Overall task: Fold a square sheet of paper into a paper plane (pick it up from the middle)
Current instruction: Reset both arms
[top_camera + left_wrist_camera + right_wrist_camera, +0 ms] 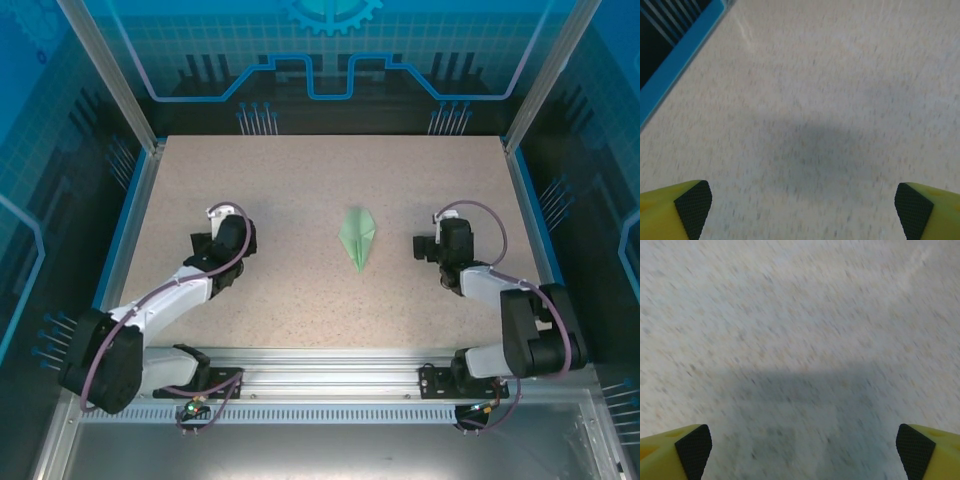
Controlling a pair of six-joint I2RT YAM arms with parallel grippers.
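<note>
The left hand [802, 212] is wide open and holds nothing. Its two yellow fingers [670, 212] with black pads stand far apart, and under them is bare speckled desk [300, 180] and a soft shadow. A blue edge of the desk runs off to this hand's upper left.

To the right of the left hand, well apart from it, lies the paper plane [357, 236]. It is flat on the desk, between the two hands and nearer to the right one. No hand touches it. It is pale green, shaped like a thin kite, with a line down its middle and a sharp tip that points to the near edge of the desk.

I think the plane is very light, thin and soft. A hard squeeze would likely crush it or spoil the folds. It may slide on the desk if it gets a push, and a puff of air could move it. The best place to hold it looks like the middle line, where the paper is folded thick. A soft pinch there should do. The wing edges and the tip look too weak to grab.

The right hand [802, 452] is to the right of the plane. It is wide open too and holds nothing, with bare desk under it.
</note>
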